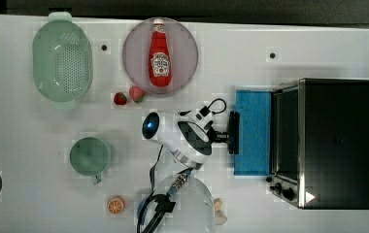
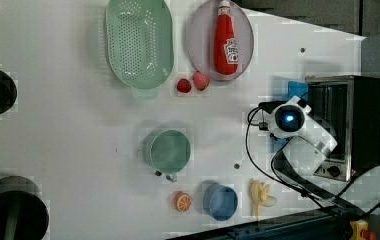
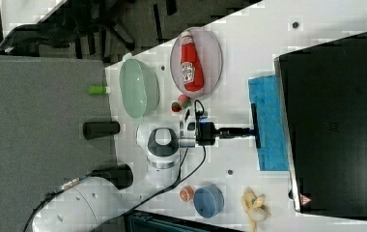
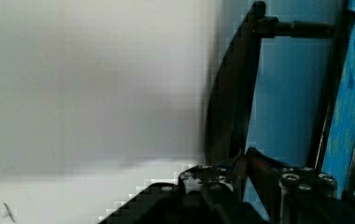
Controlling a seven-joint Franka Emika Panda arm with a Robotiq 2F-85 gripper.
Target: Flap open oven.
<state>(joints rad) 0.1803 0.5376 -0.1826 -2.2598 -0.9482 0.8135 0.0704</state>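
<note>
On the white table [image 1: 37,145], going by the top view from left to right: the gripper [image 1: 227,138] is pinched nearly shut around the black bar handle [image 1: 233,132], whose blue glass door [image 1: 253,132] lies flapped down before the oven [image 1: 338,143] at the top view's right.

The top view looks straight down on the white table [image 1: 37,160], fairly near, with the boxy black-topped silver toaster oven [image 1: 338,143] at 3 o'clock. The left view, also overhead, stands farther back with the oven [image 2: 350,125] again at 3 o'clock. The right view looks down obliquely, showing floor beyond the table. All three share the red ketchup bottle [image 1: 160,53]. The wrist view sits close against the oven's black bar handle [image 4: 234,93].
</note>
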